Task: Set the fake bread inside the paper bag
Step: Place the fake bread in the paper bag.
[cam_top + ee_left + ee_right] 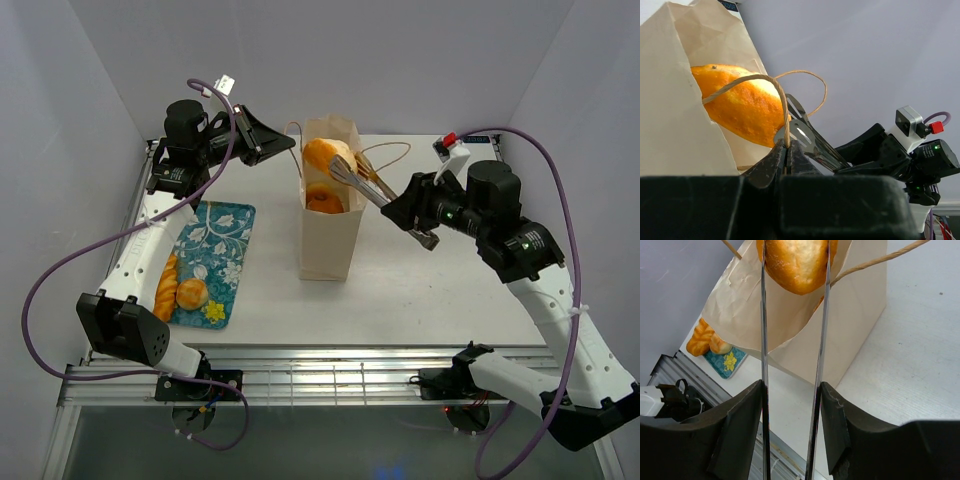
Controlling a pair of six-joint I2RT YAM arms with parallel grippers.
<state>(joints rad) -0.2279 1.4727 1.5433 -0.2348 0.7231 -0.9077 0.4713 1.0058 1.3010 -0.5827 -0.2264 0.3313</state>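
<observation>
Bread roll point(325, 155) sits at upper centre of the top view, pinched in the tips of the tongs point(362, 183), right at the open mouth of the paper bag point(325, 245). The right gripper point(408, 213) reaches in from the right of the frame, its fingers squeezing the tong handles. The left gripper point(786, 150) has its fingers closed on the bag's cord handle point(765, 80), so release looks like a straight drop.

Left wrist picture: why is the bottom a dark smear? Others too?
Left wrist view: the left gripper is too near the lens, so it blurs; the bread is sharp. Right wrist view: right gripper fairly sharp. Top view: sharp, evenly lit.
</observation>
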